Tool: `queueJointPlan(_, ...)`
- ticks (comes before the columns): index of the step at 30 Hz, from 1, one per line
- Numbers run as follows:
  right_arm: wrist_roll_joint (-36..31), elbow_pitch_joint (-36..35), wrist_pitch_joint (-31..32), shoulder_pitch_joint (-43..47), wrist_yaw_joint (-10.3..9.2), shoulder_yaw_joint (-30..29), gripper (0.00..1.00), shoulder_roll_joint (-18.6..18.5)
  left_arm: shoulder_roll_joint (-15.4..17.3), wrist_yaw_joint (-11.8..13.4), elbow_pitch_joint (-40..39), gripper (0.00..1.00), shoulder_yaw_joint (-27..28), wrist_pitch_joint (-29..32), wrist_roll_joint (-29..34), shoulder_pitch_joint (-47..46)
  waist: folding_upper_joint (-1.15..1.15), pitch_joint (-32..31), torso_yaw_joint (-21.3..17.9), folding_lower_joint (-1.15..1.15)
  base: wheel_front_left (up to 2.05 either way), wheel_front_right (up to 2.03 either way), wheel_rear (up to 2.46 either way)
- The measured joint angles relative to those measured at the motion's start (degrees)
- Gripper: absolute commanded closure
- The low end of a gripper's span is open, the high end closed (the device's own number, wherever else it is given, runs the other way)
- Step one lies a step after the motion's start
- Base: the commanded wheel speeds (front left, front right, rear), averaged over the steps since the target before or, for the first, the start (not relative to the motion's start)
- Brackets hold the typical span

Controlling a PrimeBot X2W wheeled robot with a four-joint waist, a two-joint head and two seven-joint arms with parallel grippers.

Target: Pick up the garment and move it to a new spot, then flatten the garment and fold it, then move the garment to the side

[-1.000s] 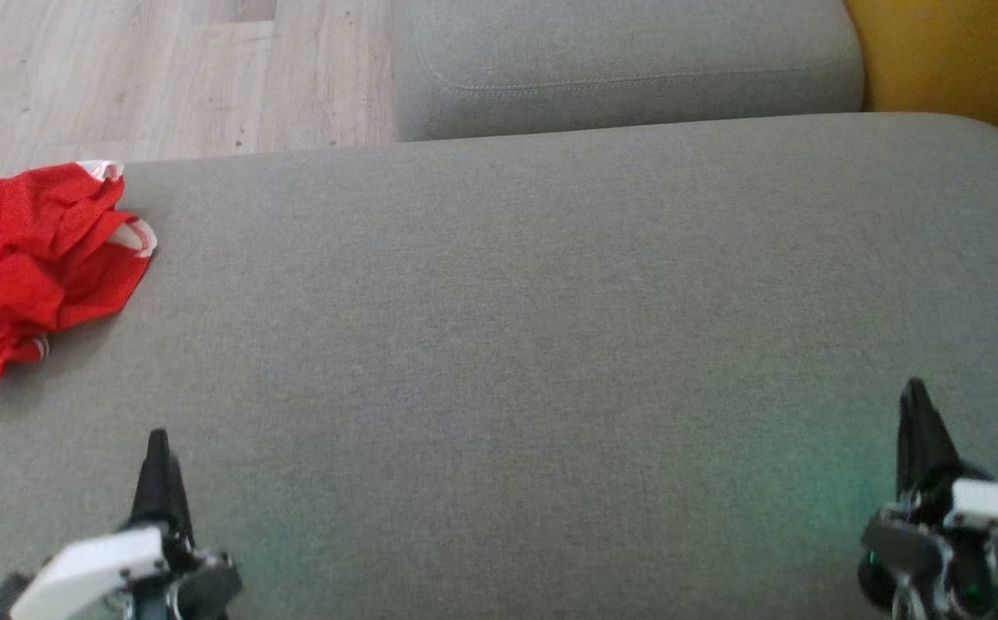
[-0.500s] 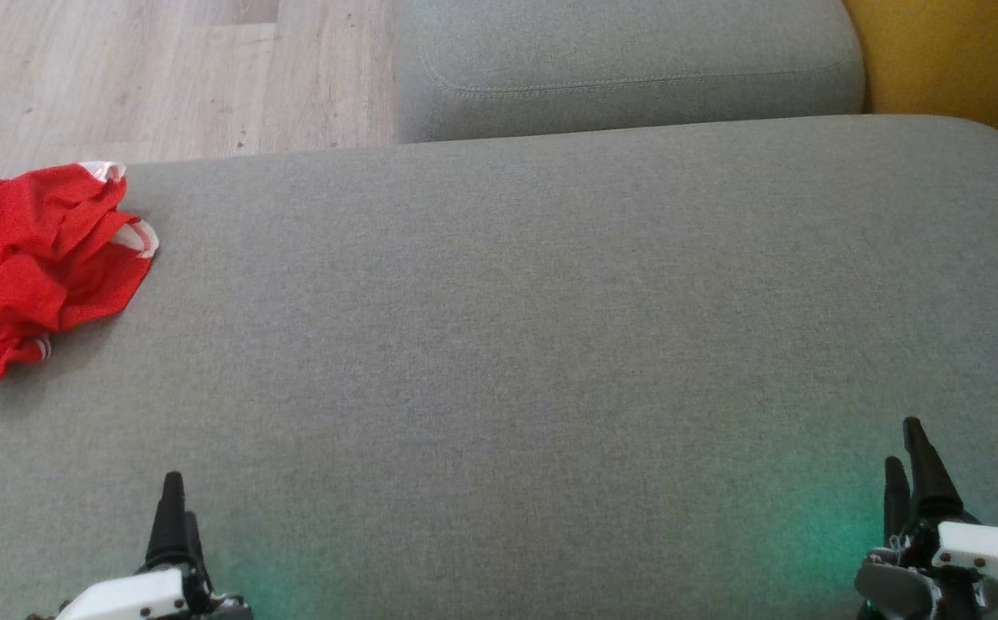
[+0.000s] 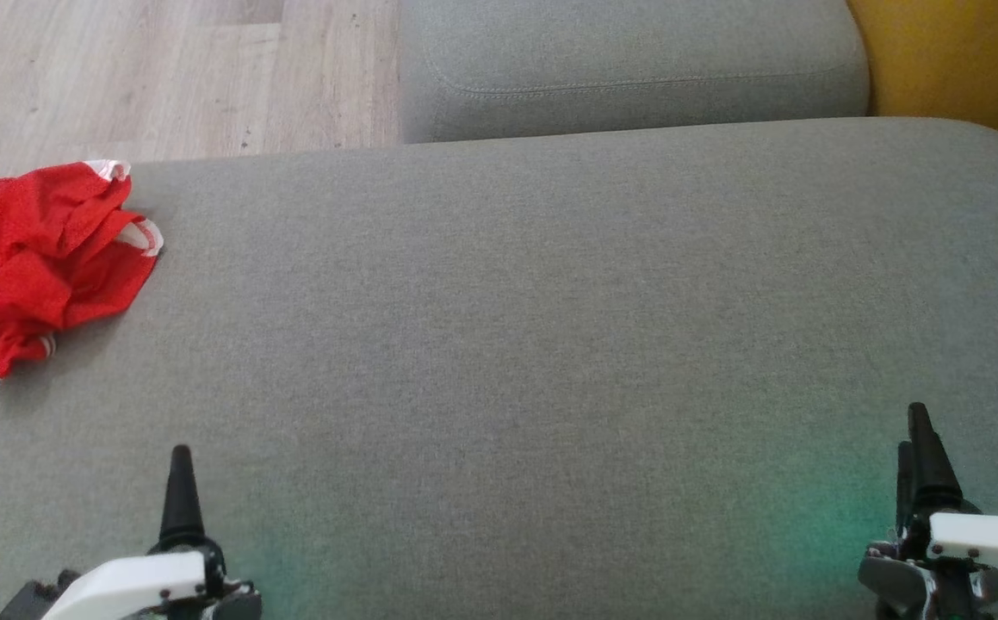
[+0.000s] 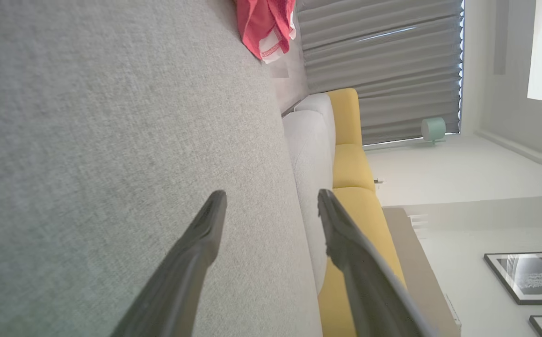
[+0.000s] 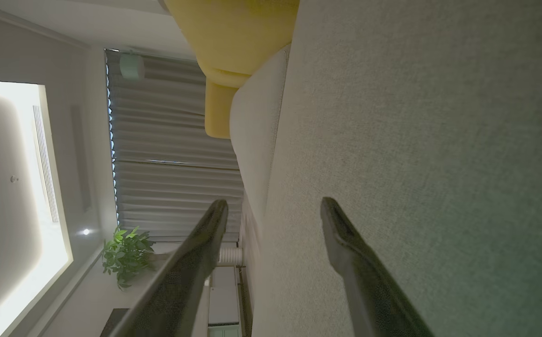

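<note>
The garment (image 3: 34, 263) is a red mesh piece with white trim, crumpled in a heap at the far left edge of the grey sofa seat (image 3: 533, 344). In the left wrist view the garment (image 4: 265, 25) shows at the top. My left gripper (image 3: 180, 491) hovers low at the lower left, well short of the heap. In its wrist view the left gripper (image 4: 271, 199) stands open with nothing between the fingers. At the lower right sits my right gripper (image 3: 916, 430), far from the garment. The right gripper (image 5: 274, 206) is also open and empty.
A second grey cushion (image 3: 628, 65) lies behind the seat. A yellow sofa part (image 3: 955, 56) fills the top right corner. Wooden floor (image 3: 163, 73) shows beyond the seat's far left edge, close to the garment.
Both grippers have opened wider from partly open. Both drew back toward the bottom edge, then came slightly forward again. The garment has stayed put; the camera shifted slightly.
</note>
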Motion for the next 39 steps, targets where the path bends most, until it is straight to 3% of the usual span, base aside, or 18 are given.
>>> queueJointPlan(39,-34.76,-3.55,-6.16,0.88,0.01,4.75,0.00,-0.01,0.07,1.74,-3.03,0.00,-6.97,-6.26,33.28,0.03,0.00,-0.03,0.87,0.00,0.00,0.00,0.00)
